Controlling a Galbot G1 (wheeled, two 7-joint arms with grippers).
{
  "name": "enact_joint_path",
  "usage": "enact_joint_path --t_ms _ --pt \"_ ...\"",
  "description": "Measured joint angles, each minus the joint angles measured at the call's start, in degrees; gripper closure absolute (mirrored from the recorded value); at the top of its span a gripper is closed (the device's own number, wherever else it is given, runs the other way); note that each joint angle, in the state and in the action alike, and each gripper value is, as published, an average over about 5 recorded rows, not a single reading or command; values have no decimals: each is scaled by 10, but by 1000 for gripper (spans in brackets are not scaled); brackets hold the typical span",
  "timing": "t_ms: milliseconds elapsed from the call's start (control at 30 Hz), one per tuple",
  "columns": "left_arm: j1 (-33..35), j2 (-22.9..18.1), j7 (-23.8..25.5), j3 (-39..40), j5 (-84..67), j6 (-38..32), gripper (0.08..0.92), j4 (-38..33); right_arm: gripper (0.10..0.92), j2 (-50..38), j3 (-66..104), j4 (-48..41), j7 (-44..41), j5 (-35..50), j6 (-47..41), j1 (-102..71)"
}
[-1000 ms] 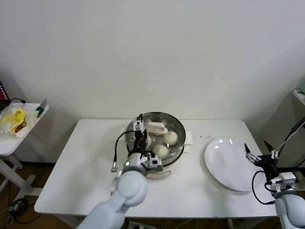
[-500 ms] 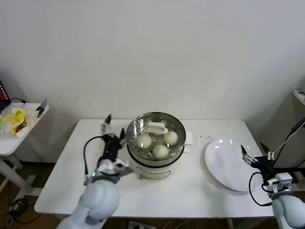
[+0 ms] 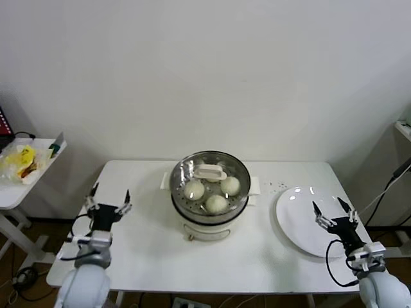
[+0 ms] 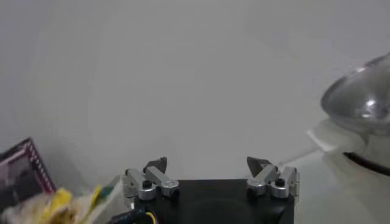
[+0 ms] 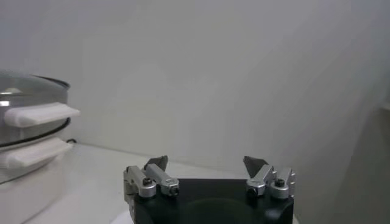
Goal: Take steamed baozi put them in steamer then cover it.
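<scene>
The steamer point(image 3: 210, 218) stands mid-table on its white base. The clear glass cover point(image 3: 186, 168) with its white handle point(image 3: 209, 171) lies on top of it. Through the glass I see three baozi point(image 3: 194, 189), point(image 3: 229, 185), point(image 3: 216, 203); a fourth is hidden. My left gripper point(image 3: 110, 200) is open and empty at the table's left edge, well clear of the steamer. My right gripper point(image 3: 331, 210) is open and empty over the near right edge of the white plate point(image 3: 302, 221). The steamer shows in the left wrist view point(image 4: 359, 100) and in the right wrist view point(image 5: 27, 131).
A small white side table point(image 3: 16, 183) with a yellow packet point(image 3: 20, 162) stands beyond the table's left side. A white wall rises behind the table. Dangling cables run from both wrists.
My left gripper has drawn back from the steamer's lid to the table's left edge, open and empty. My right gripper has shifted slightly lower and leftward near the plate.
</scene>
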Motion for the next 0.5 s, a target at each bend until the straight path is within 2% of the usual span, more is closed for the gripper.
enact_joint_path --t_ms 267,500 --pt "55 -24 3 -44 -67 -150 177 50 203 13 -4 8 -5 4 16 -6" --pt "72 -33 4 -58 -90 -215 177 76 203 20 -4 10 -9 -1 23 -7"
